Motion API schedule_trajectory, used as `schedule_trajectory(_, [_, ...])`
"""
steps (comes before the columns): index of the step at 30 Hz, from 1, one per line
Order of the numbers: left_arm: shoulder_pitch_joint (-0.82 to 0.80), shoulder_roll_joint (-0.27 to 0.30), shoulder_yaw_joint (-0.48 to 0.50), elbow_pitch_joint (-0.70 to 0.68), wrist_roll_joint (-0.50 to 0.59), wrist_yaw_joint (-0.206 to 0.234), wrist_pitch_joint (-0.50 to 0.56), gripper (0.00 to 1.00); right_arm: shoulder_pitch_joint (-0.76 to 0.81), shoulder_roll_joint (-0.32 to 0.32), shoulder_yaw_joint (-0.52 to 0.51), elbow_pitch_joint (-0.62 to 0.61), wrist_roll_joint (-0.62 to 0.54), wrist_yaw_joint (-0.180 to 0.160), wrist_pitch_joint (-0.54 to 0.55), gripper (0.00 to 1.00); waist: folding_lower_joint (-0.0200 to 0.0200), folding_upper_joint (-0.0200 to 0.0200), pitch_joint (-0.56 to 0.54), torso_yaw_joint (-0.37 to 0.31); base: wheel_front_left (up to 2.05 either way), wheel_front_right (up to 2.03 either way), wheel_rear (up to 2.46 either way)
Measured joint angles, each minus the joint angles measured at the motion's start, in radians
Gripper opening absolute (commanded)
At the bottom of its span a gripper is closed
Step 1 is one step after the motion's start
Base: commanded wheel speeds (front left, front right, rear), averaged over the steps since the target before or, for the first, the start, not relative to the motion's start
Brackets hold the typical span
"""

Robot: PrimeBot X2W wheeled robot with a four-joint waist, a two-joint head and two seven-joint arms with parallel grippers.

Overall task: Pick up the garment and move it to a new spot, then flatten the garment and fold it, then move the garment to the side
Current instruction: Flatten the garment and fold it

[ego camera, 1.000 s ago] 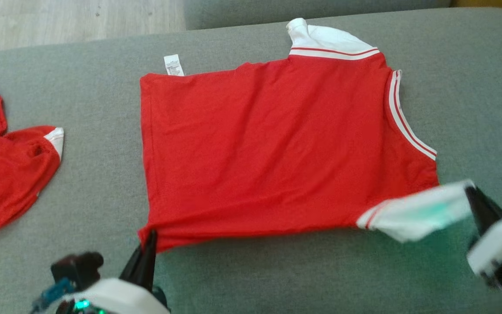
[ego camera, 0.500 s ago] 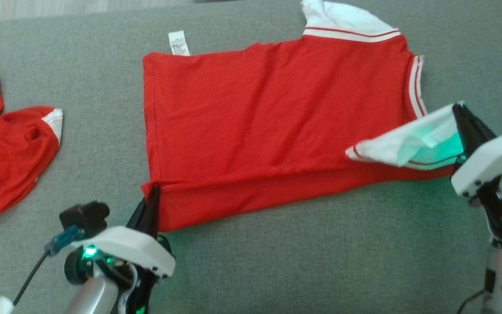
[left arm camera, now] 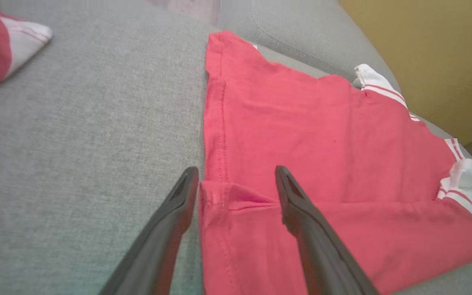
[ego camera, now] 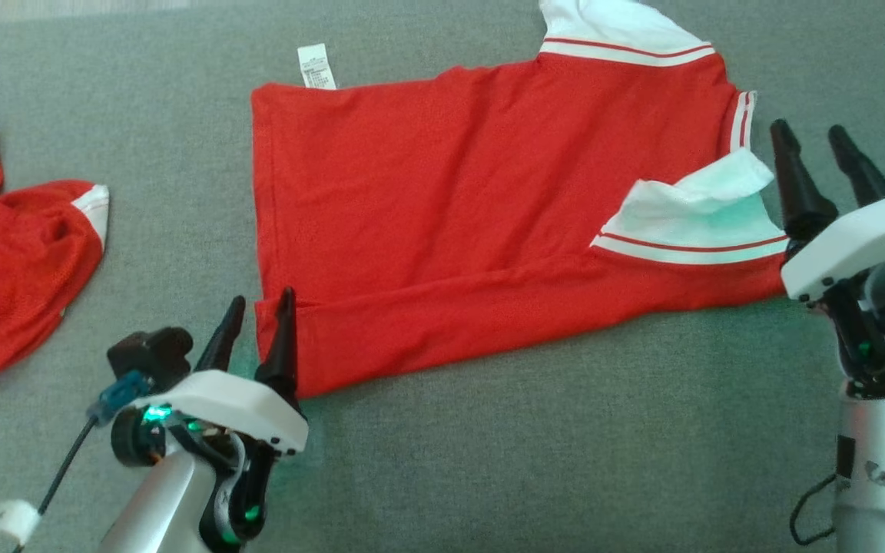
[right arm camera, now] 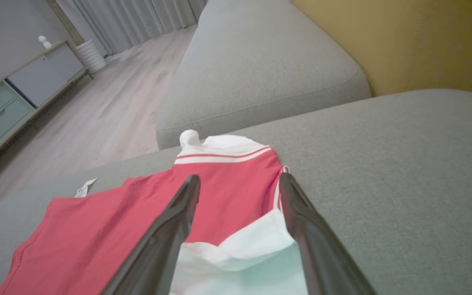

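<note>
Freshly released, the red jersey (ego camera: 450,192) lies on the grey sofa cushion (ego camera: 527,461), near edge folded over, left gripper (ego camera: 263,297) and right gripper (ego camera: 808,129) spread wide, empty; retreating, the left could snag the hem corner it straddles.

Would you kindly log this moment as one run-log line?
stage: folding | red shirt with white striped sleeves: near edge folded over, on grey fabric sofa | left gripper: open astride hem corner | right gripper: open beside sleeve

The garment (ego camera: 450,200) is red with white, red-striped trim; the cushion (ego camera: 565,461) is grey.
</note>
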Motion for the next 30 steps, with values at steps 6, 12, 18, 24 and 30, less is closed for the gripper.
schedule_trajectory(6, [0.067,0.034,0.0,-0.03,0.063,0.022,-0.083,1.0,0.043,0.0,-0.047,-0.077,0.009,0.0,-0.024,1.0,-0.0001,0.0,-0.037,0.001,0.0,0.0,0.0])
schedule_trajectory(12, [0.167,0.052,-0.024,-0.057,0.095,0.044,-0.099,1.0,0.18,0.0,-0.109,-0.125,0.023,0.0,-0.026,1.0,-0.0002,0.0,-0.053,-0.001,0.0,0.0,0.0])
schedule_trajectory(18, [0.155,0.056,-0.049,-0.033,0.127,0.045,-0.109,1.0,0.225,0.001,-0.126,-0.1,0.038,0.0,-0.077,1.0,-0.0002,0.0,-0.05,-0.006,0.0,0.0,0.0])
schedule_trajectory(24, [0.117,0.031,-0.072,0.069,0.127,0.043,-0.106,1.0,0.231,0.002,-0.097,-0.029,0.038,0.0,-0.107,1.0,-0.0001,0.0,-0.042,-0.018,0.0,0.0,0.0])
schedule_trajectory(30, [0.062,0.006,-0.096,0.146,0.126,0.021,-0.083,0.97,0.23,0.002,-0.07,0.044,0.037,0.0,-0.129,1.0,-0.0001,0.0,-0.036,-0.025,0.0,0.0,0.0])
